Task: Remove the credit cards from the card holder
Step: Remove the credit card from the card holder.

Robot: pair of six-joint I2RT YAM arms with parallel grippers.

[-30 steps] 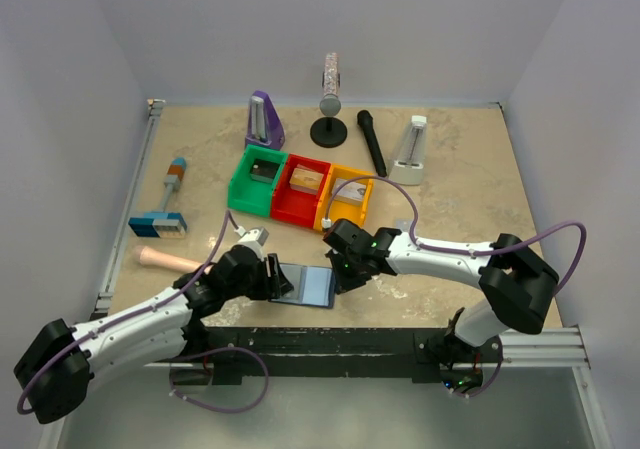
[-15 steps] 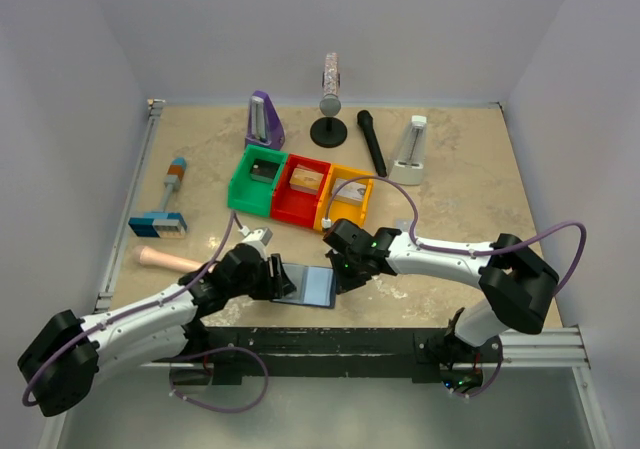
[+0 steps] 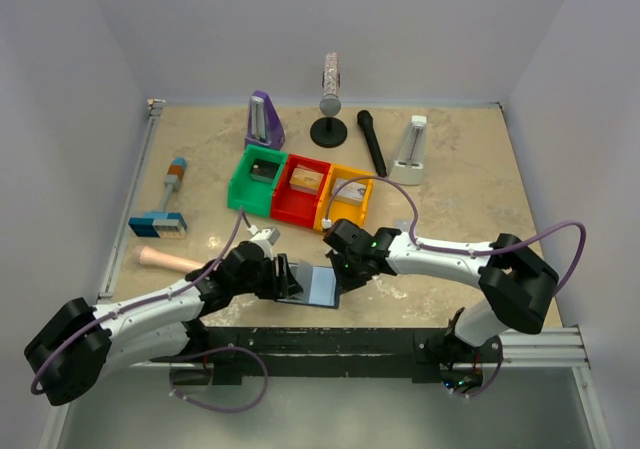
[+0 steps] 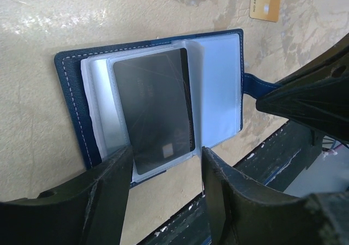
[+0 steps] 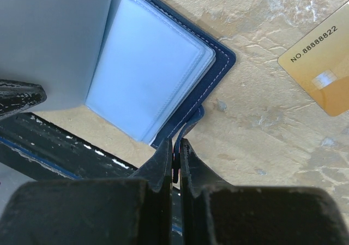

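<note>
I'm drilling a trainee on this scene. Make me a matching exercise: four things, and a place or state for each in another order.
1. dark card
2. gold card
3. right gripper
4. left gripper

A. loose on the table
B. in a clear sleeve of the holder
C. open, straddling the holder's edge
D. shut on the holder's strap

Pairs: 1-B, 2-A, 3-D, 4-C

On my overhead feed I see three bins in a touching row mid-worktop [image 3: 470, 184]: green [image 3: 257, 179], red [image 3: 301, 191] and yellow [image 3: 345, 198], each with a small block inside. Behind them I have a purple metronome [image 3: 264, 120], a microphone on a round stand [image 3: 330, 99], a black handheld mic [image 3: 372, 141] and a white metronome [image 3: 413, 150]. Far left lie a paintbrush-like tool [image 3: 176, 177] and a pinkish cylinder [image 3: 170, 260].
</note>
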